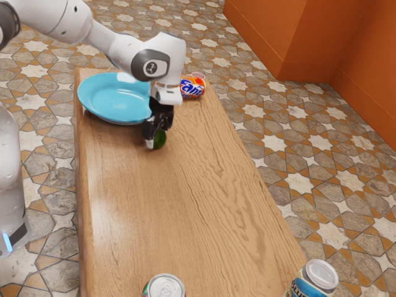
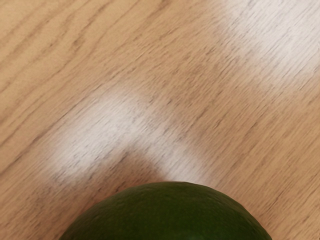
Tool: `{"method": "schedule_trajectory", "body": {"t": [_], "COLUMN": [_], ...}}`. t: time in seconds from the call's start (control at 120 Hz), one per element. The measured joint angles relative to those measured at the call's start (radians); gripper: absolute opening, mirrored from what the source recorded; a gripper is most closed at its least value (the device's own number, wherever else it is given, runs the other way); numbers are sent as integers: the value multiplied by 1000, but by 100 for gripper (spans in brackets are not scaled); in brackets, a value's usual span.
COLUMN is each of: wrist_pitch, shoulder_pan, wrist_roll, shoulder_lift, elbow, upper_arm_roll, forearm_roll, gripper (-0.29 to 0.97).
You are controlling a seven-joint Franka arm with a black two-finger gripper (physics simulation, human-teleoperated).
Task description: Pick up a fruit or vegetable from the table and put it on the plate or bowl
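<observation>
A small dark green round fruit [image 1: 161,140], much like a lime, sits low at the wooden table [image 1: 185,204], just in front of the light blue plate [image 1: 114,97]. My black gripper [image 1: 156,137] has come down over the fruit, one finger on each side and touching it, so it is shut on the fruit. In the wrist view the fruit's green top [image 2: 167,212] bulges right under my hand, with its shadow on the wood grain close beside it.
An orange soda can [image 1: 192,86] lies on its side to the right of the plate, near the table's far edge. Two upright cans stand at the near edge, one green-rimmed [image 1: 164,287] and one blue [image 1: 314,278]. An orange wall [image 1: 309,31] rises at the back right.
</observation>
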Motion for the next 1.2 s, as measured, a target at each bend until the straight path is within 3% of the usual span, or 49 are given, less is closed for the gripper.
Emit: {"method": "schedule_trajectory", "body": {"t": [0.2, 0.367, 0.542, 0.8, 1.125, 1.2], "wrist_pitch": [20, -6, -52, -80, -28, -21], "shoulder_pan": [14, 194, 366, 490, 499, 498], "wrist_roll": [1, 3, 9, 15, 19, 19], "shoulder_lift": [-174, -330, -419, -442, -339, -339], "elbow": [67, 38, -66, -152, -110, -108], "upper_arm_roll": [-1, -5, -9, -9, -8, -8], "forearm_roll": [-19, -23, -22, -22, -35, -46], "gripper": [38, 38, 36, 35, 35, 49]}}
